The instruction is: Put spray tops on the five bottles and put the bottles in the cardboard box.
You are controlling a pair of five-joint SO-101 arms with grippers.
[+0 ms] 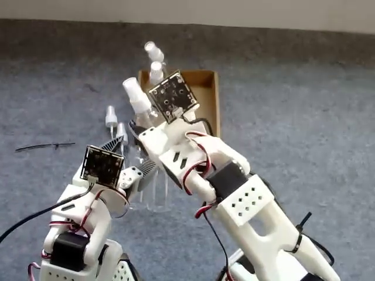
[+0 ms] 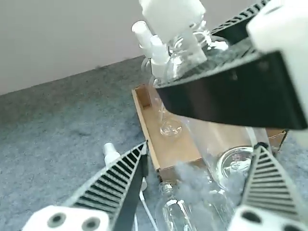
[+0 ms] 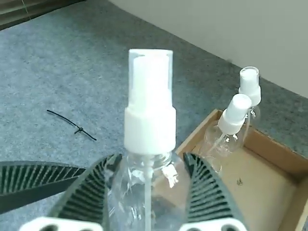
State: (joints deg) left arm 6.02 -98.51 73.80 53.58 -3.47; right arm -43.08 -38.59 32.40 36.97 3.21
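Grey carpeted tabletop: the right wrist view shows the right gripper's [image 3: 150,171] fingers pinching a clear plastic spray-topped bottle [image 3: 149,125], upright, nozzle up, beside the brown cardboard box's [image 1: 217,102] left edge. The left wrist view shows the left gripper's [image 2: 202,149] fingers spread above clear lying bottles [image 2: 173,212].

The worktop [image 1: 304,88] is speckled grey, the cardboard box [image 1: 210,93] plain tan-brown. The bottle [image 3: 144,197] in the right pincer [image 3: 147,168] is clear, its spray top [image 3: 149,103] white. Right pincer and left pincer [image 2: 202,149] have black fingers [image 3: 204,192] with ribbed stripes. The arms [image 1: 258,216] are white, with red, white and black wires [image 1: 187,180]. The cable tie [image 1: 44,146] is black
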